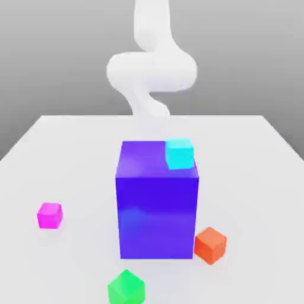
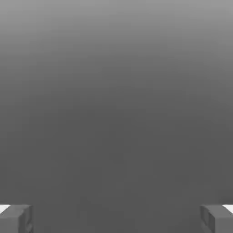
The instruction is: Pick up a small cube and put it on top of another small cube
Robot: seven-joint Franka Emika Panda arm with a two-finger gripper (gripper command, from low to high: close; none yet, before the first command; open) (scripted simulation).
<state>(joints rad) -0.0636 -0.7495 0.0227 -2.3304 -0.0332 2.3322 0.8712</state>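
Pink cube (image 1: 49, 215) sits flat on the white table (image 1: 261, 154), well apart from the big blue block (image 1: 157, 202) on the exterior view's left, free to grasp. Being a cube, it has no long axis; one flat side faces the camera. Gripper (image 2: 116, 218) fingers stand wide, empty.

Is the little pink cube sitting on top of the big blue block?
No, the pink cube rests on the table, apart from the blue block.

Green cube (image 1: 126, 288) cropped by edge
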